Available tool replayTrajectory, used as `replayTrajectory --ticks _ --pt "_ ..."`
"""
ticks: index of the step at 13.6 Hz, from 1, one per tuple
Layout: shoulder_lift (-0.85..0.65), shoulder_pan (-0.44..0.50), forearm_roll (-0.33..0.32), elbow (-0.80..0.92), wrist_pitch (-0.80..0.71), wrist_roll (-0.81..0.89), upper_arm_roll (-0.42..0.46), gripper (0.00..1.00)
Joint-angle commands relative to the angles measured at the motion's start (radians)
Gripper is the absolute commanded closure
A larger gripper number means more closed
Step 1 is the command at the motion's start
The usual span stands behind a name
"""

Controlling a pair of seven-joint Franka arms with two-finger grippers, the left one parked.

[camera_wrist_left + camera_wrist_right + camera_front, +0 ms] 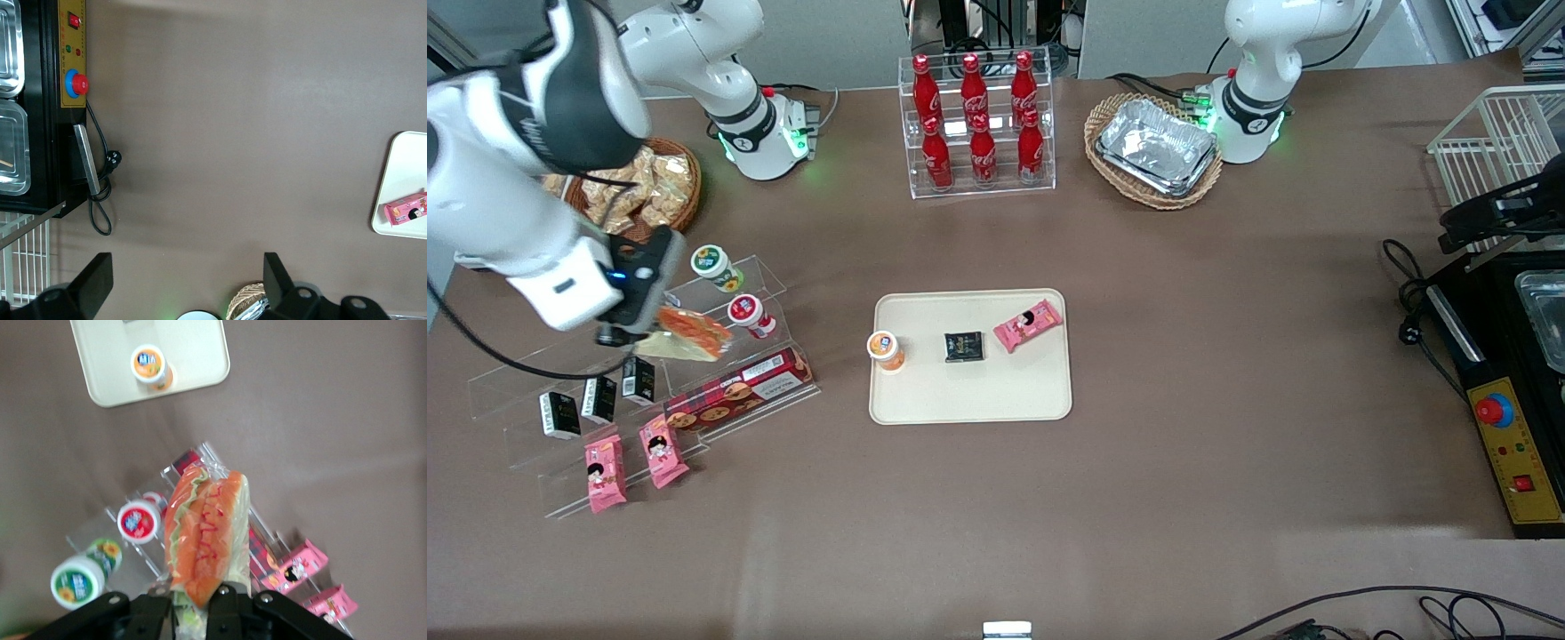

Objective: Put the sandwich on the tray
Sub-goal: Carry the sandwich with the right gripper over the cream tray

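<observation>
My right gripper (645, 331) is shut on the sandwich (687, 335), a clear-wrapped long orange-brown bun with green lettuce and red sauce, and holds it in the air above the clear acrylic display steps (640, 373) at the working arm's end of the table. In the right wrist view the sandwich (207, 533) sticks out from between the black fingers (227, 603). The cream-beige tray (969, 400) lies at the table's middle and holds an orange-lidded cup (886, 348), a black packet (964, 347) and a pink snack packet (1028, 324). The tray's corner (200, 360) also shows in the right wrist view.
The display steps hold two small cups (716, 267), black cartons (596, 398), a red biscuit box (738, 391) and pink packets (631, 460). A cola bottle rack (978, 124), a basket of foil trays (1154, 149) and a snack basket (649, 188) stand farther from the front camera.
</observation>
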Motion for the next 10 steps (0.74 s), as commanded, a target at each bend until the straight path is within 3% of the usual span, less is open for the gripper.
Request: replayTrajectory --ticks 1,4,8,10 --pt "0.126 0.095 0.033 0.102 -0.025 0.120 -0.006 1.00" --pt "0.270 0.171 0.139 0.203 -0.007 0.154 -0.006 1.00" --pt "0.469 0.290 0.162 0.378 0.025 0.292 -0.006 1.00" --pt "0.553 0.341 0.213 0.404 0.104 0.362 -0.006 1.00"
